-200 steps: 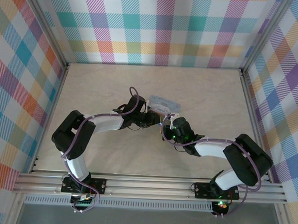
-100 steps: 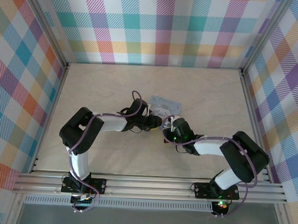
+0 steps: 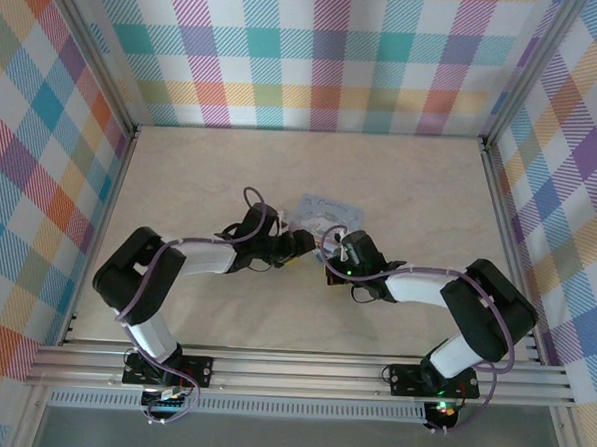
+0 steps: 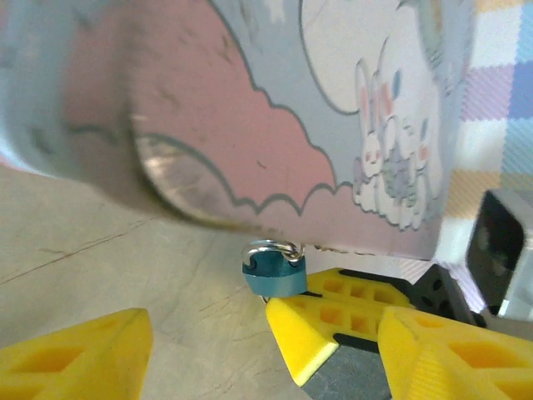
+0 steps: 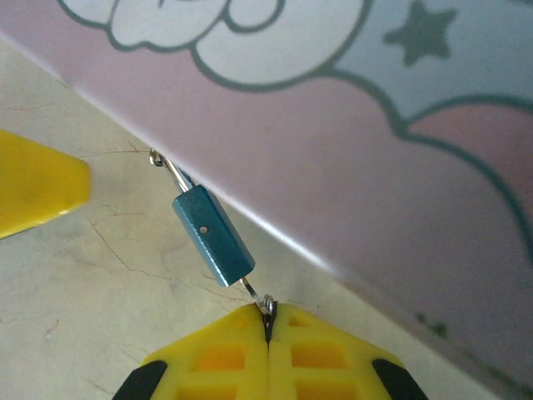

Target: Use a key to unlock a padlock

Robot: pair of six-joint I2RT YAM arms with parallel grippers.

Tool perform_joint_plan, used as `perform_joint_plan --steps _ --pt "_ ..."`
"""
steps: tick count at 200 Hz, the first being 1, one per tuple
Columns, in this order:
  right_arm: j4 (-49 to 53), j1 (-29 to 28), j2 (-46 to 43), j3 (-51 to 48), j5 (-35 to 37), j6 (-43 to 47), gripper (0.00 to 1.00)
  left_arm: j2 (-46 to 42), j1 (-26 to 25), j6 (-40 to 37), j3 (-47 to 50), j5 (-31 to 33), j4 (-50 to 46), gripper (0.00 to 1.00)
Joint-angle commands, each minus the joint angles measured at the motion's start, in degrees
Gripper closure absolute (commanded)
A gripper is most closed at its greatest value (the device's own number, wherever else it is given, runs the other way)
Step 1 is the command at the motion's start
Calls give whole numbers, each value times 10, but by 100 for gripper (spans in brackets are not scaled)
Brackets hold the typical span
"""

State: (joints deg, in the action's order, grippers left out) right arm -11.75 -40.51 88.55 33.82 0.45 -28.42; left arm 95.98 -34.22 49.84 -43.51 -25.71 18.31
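Observation:
The tiny blue padlock (image 5: pixel 212 237) hangs from a small metal loop at the edge of the cartoon-printed tin (image 5: pixel 350 125), its silvery shackle (image 4: pixel 268 248) pointing at the tin. A thin key (image 5: pixel 252 292) sticks out of the padlock's bottom end. My right gripper (image 5: pixel 267 315) is shut on the key's head and ring. My left gripper (image 4: pixel 266 329) is open, one yellow finger (image 4: pixel 79 350) to the left of the padlock (image 4: pixel 273 272) and the other (image 4: pixel 454 358) to its right. The shut right gripper (image 4: pixel 321 321) reaches in between them. Seen from above, both grippers (image 3: pixel 302 246) (image 3: pixel 332 257) meet just in front of the tin.
The pale blue tin (image 3: pixel 329 209) stands mid-table right behind the padlock and hems it in on the far side. Plaid walls (image 3: pixel 307 54) enclose the beige table (image 3: pixel 430 190) on three sides, with bare surface around the arms.
The left arm's elbow swung right, then back left, and its gripper drew slightly back from the tin. The right gripper edged a little closer, still shut on the key.

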Motion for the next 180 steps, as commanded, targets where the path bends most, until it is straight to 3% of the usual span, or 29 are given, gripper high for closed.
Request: perform_joint_plan --steps 1,53,116,180 --pt "64 1 -19 33 -30 -30 100 -38 7 57 45 23 76 27" --pt "93 1 -23 50 -61 -108 100 -51 4 182 130 49 209 31" --pt "126 1 -41 74 -90 -181 100 25 -23 277 150 54 353 47" --pt "125 1 -34 85 -92 -197 100 57 -50 315 153 75 395 50"
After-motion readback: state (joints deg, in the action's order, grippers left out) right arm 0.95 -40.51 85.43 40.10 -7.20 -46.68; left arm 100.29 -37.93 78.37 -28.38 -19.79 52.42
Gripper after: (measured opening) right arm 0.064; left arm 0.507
